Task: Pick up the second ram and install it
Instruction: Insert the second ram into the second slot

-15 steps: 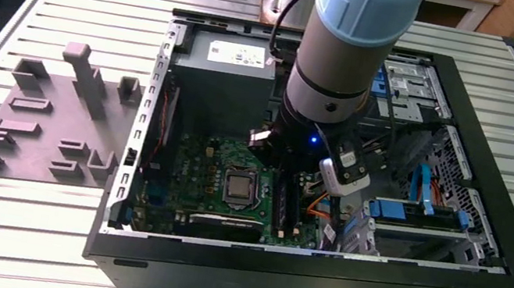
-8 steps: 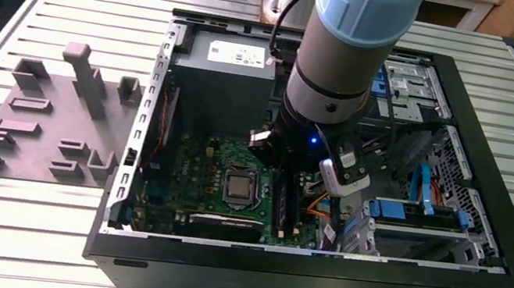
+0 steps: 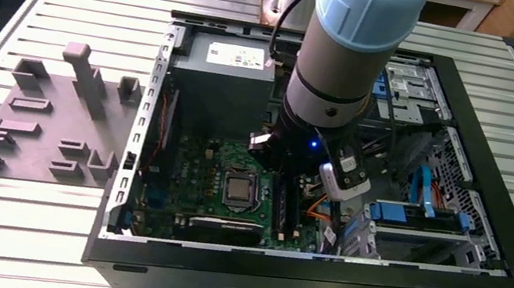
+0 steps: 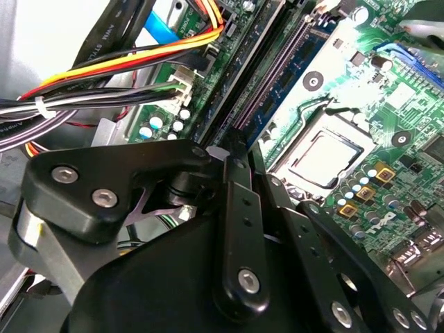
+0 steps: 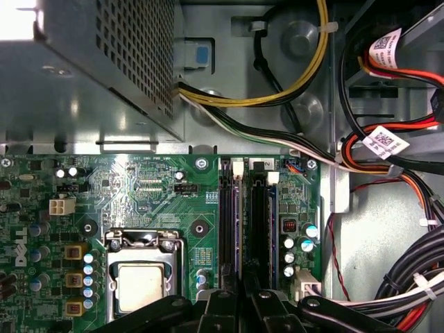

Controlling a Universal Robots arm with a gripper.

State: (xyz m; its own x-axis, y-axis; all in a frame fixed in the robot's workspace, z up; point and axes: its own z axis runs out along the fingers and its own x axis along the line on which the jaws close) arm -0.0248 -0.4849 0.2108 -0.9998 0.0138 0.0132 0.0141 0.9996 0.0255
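Observation:
The second ram (image 4: 281, 80) is a blue-green stick with dark chips. It stands on edge along the long black slots of the motherboard (image 5: 159, 194), on the side nearer the CPU socket (image 5: 142, 277). In the first wrist view the second ram (image 5: 244, 229) shows as a thin dark edge. My gripper (image 5: 243, 300) is shut on it, fingers close on either side, and the gripper (image 4: 253, 163) sits low over the slots. In the exterior view the gripper (image 3: 282, 180) reaches down inside the open computer case (image 3: 461, 188). I cannot tell how deep the stick sits in the slot.
Another stick (image 5: 270, 222) stands in the neighbouring slot, on the cable side. Bundled cables (image 5: 388, 159) run close beside the slots. The power supply box (image 3: 221, 78) is at the case's back. A grey slotted fixture (image 3: 55, 120) lies on the table at the exterior view's left.

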